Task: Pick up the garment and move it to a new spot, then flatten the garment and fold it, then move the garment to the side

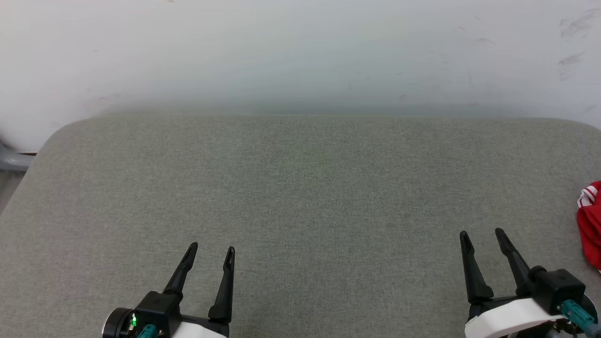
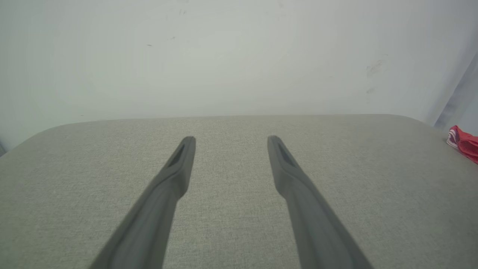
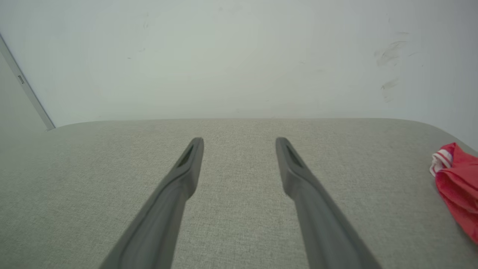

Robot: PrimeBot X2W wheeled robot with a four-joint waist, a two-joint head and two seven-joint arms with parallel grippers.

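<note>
The garment [image 1: 592, 225] is a bunched red cloth with red-and-white striped trim, lying at the far right edge of the grey padded table [image 1: 300, 188]; most of it runs out of frame. The garment [image 3: 458, 183] also lies at the right edge of the right wrist view, and the garment [image 2: 463, 142] is a small red patch far right in the left wrist view. My right gripper [image 1: 482, 234] stands open at the lower right, a short way left of the cloth, holding nothing. My left gripper [image 1: 211, 249] stands open at the lower left, far from it.
A pale wall [image 1: 300, 51] rises right behind the table's far edge. A grey rounded object [image 1: 11, 159] pokes in past the table's left corner. The table's broad middle stretches between and beyond both grippers.
</note>
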